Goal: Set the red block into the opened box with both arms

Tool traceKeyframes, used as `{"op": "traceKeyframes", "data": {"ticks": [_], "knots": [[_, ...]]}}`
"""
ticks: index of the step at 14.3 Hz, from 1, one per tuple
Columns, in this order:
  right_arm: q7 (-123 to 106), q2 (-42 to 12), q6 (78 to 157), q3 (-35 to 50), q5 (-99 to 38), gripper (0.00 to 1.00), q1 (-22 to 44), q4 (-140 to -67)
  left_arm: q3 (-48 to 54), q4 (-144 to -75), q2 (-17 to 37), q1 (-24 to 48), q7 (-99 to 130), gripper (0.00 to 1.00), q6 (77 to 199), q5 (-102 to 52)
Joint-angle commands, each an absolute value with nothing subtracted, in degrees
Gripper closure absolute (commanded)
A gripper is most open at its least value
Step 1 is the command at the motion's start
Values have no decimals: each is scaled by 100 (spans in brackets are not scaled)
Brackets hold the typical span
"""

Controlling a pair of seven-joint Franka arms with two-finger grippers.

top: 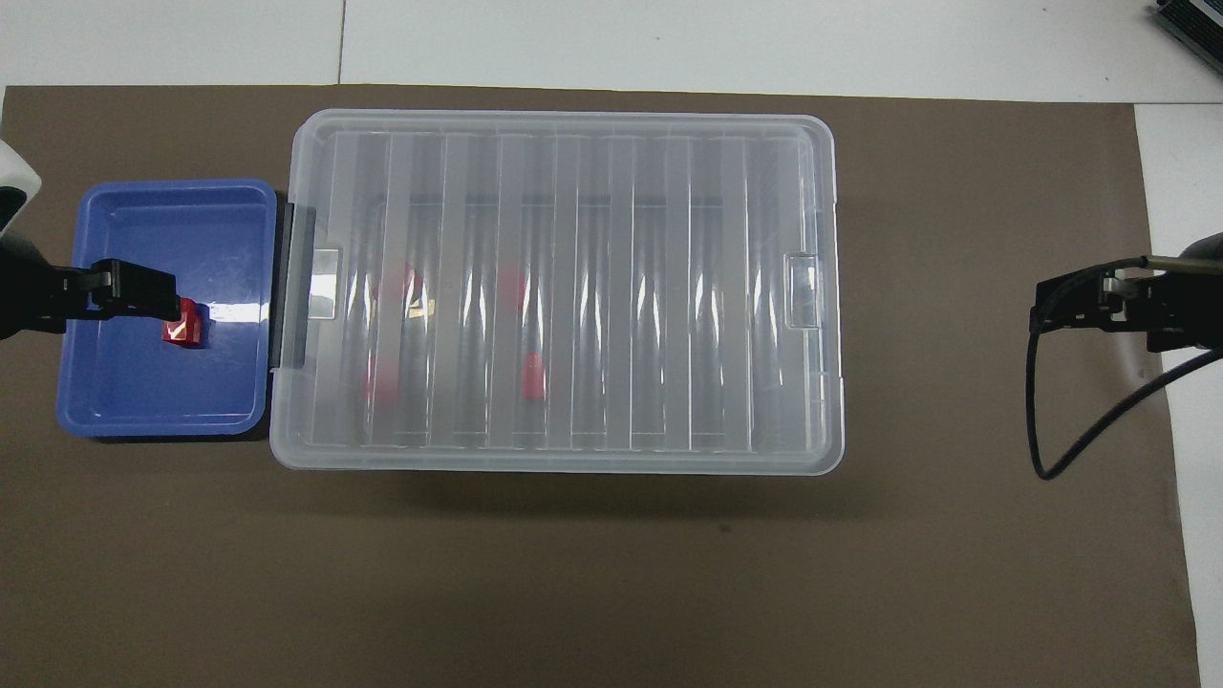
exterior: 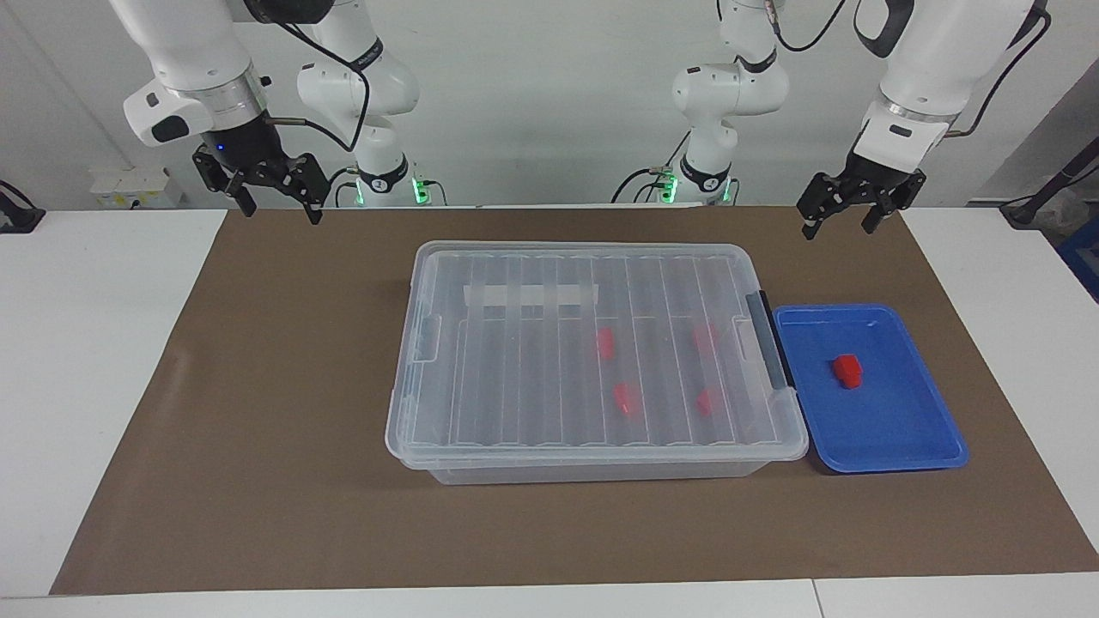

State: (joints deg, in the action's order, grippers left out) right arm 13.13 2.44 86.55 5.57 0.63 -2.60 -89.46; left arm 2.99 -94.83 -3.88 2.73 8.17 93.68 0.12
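Facing view: lid (exterior: 592, 343) on box (exterior: 584, 468), red block (exterior: 847, 370) in blue tray (exterior: 893, 446). Left gripper (exterior: 847, 213), right gripper (exterior: 273, 196) raised, open, empty. Lift lid level first.

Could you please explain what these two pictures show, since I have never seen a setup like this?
Two white jointed robot arms stand at a table covered by a brown mat. One picture faces them from across the table; the other looks down from above their end.

The left gripper and the right gripper, black two-finger claws, hang open in the air and hold nothing.

In the middle lies a large clear plastic box with its ribbed transparent lid on. Four red blocks show faintly through the lid.

Beside it, toward the left arm's end of the table, sits a shallow blue tray with one small bright red block in it. In the overhead picture the left gripper seems to touch that block, but the facing picture shows it raised well above.
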Motion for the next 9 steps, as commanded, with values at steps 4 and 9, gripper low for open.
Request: {"op": "traceKeyframes", "data": {"ticks": [4,9], "knots": [[1432,448,8807,589,35,0,-290,-9229,193,-9562,-466,396,773,0,9387,62],[1406,457,9033,589,-52,0,-343,-9299,141,-9562,-475,413,782,0,9396,62]]}}
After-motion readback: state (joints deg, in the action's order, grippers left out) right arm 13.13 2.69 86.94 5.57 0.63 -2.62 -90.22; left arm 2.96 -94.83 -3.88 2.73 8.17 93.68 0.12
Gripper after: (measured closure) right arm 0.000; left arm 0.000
